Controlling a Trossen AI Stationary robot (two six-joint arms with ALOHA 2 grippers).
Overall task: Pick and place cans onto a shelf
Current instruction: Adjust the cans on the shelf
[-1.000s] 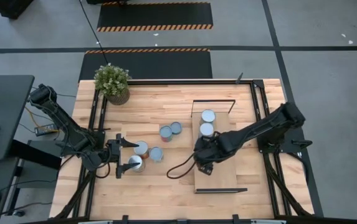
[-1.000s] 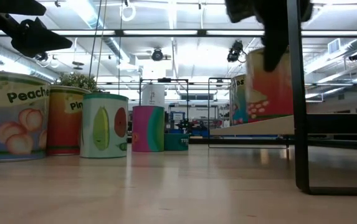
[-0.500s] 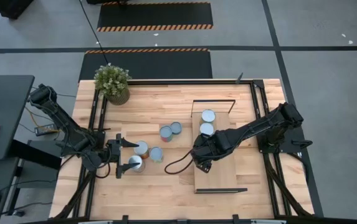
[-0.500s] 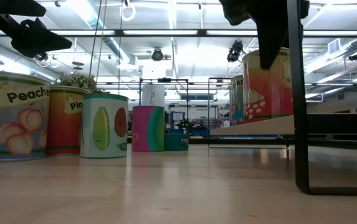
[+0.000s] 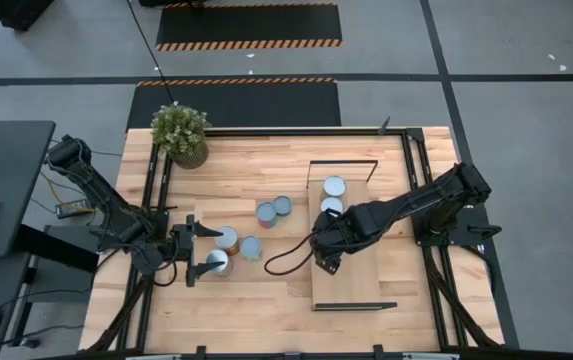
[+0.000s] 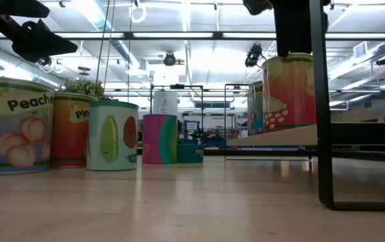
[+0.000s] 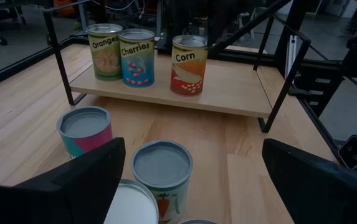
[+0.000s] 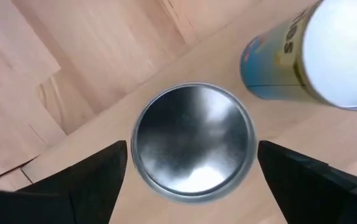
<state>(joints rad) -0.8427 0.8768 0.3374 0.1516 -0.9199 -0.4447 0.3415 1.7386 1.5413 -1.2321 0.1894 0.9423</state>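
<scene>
The shelf [image 5: 351,280] stands on the right half of the table. Three cans stand upright on its board: Orange [image 7: 105,50], Cherries [image 7: 136,56] and Corn [image 7: 189,62]. My right gripper [image 5: 326,250] is open right above the Corn can [image 8: 194,140], its fingers wide on either side of the silver top and clear of it. In the low view the Corn can [image 6: 287,91] stands just under that gripper. Several more cans [image 5: 251,247] stand on the tabletop left of the shelf. My left gripper [image 5: 204,250] is open beside them, a white-topped can [image 7: 131,205] between its fingers.
A potted plant [image 5: 180,133] stands at the table's far left corner. A black cable [image 5: 281,262] loops from my right gripper by the shelf's left edge. The shelf's near half is bare board. Black frame rails [image 5: 421,190] run along the table's sides.
My right gripper has set the Corn can, tilted a second ago, upright on the shelf board, let go of it and risen straight up above its top. The can stays standing on the shelf.
</scene>
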